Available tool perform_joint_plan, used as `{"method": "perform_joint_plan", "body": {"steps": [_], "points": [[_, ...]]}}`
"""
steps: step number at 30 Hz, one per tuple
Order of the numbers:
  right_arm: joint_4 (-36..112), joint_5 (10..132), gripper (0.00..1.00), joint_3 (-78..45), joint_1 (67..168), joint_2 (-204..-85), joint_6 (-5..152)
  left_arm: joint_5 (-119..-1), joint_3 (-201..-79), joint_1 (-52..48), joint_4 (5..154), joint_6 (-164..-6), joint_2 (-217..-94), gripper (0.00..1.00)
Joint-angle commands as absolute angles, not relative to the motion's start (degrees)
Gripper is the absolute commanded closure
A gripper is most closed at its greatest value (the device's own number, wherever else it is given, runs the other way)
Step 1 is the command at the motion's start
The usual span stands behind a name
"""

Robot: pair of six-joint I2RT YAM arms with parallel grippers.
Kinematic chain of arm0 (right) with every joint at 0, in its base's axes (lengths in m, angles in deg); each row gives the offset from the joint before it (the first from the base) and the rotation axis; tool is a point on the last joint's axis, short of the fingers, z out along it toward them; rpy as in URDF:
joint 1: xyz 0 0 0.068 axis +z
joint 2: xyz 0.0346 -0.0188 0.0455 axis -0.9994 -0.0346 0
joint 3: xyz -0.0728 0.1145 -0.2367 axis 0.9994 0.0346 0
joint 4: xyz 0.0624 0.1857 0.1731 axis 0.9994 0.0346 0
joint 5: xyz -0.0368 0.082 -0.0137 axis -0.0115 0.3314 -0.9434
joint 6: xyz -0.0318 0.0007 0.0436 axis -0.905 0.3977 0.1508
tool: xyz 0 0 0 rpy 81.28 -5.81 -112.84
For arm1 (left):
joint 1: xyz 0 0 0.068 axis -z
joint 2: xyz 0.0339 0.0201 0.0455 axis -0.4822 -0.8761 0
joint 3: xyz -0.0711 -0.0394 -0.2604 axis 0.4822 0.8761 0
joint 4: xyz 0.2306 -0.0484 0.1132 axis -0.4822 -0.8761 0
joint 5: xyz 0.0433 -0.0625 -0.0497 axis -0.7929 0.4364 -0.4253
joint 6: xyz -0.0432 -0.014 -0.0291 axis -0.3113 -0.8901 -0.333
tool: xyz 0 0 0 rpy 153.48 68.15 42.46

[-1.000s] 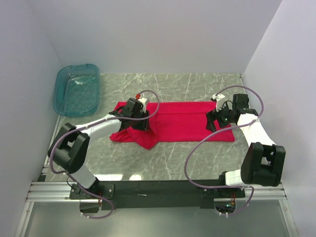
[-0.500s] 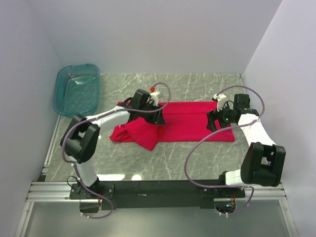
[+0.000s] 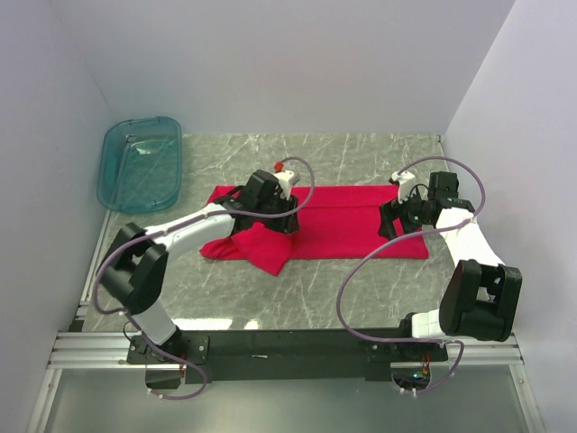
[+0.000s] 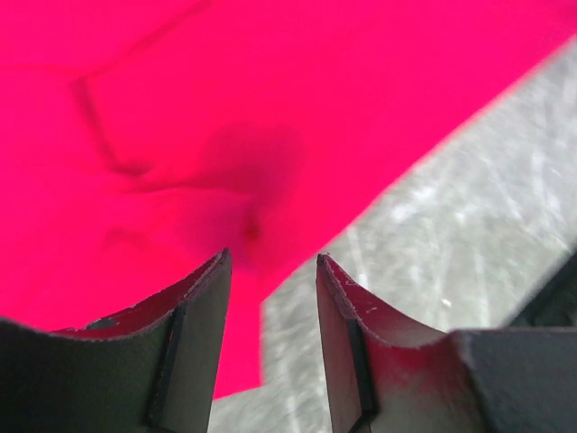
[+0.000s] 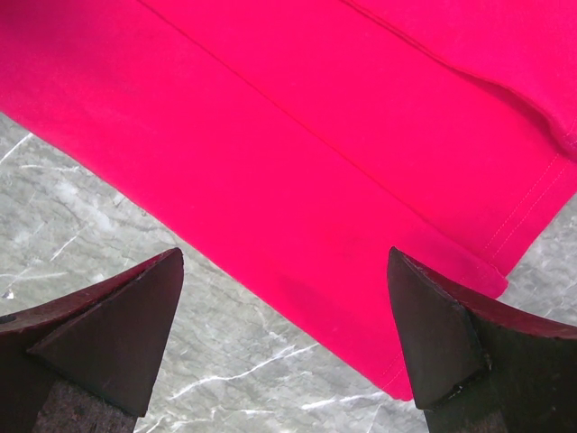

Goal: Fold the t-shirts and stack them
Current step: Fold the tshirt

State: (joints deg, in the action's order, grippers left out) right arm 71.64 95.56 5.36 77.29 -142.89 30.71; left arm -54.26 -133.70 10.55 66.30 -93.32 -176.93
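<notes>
I am looking at a grey-green, marble-patterned tabletop (image 3: pixel 315 293) closed in by plain pale walls (image 3: pixel 288 63) at the back and on both sides. A metal rail (image 3: pixel 270 343) runs along the near edge, where both arm bases are bolted. Thin mauve cables (image 3: pixel 361 271) loop up from it to the wrists. A see-through teal tub (image 3: pixel 140 162) sits in the far left corner, well apart from everything else.

The red t-shirt (image 3: pixel 347 224) lies across the middle of the tabletop, stretched from left to right. Its right part is flat and smooth, with a straight stitched hem and a bare strip of stone past it. Its left part is rumpled, with a fold that ends in a point towards the near edge.

The left tool (image 3: pixel 287 219) hangs over the rumpled part, near the cloth's near edge. Its dark fingers (image 4: pixel 203 307) stand partly apart with nothing between them, and the red cloth and grey stone show through the gap.

The right tool (image 3: pixel 393 219) hangs over the right end of the t-shirt. It is spread wide and holds nothing, with the hem and the tabletop showing below it.
</notes>
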Motion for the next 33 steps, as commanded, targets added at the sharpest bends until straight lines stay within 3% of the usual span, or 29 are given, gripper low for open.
{"method": "perform_joint_plan", "body": {"steps": [1, 20, 28, 33], "points": [[71.04, 96.80, 0.00, 5.42, 76.94, -141.48, 30.44, -65.51, -131.71, 11.16, 64.21, -91.88, -174.32, 0.51], [70.87, 96.54, 0.00, 5.51, 76.59, -141.21, 30.53, -75.26, -134.87, 20.83, 59.55, -95.84, -185.23, 0.52], [70.95, 96.89, 0.00, 5.51, 76.24, -141.21, 30.53, -76.85, -136.36, 21.80, 58.50, -95.40, -186.11, 0.60], [71.13, 97.06, 0.00, 5.59, 76.06, -140.95, 30.35, -77.55, -137.16, 22.15, 57.53, -94.78, -186.19, 0.71]]}}
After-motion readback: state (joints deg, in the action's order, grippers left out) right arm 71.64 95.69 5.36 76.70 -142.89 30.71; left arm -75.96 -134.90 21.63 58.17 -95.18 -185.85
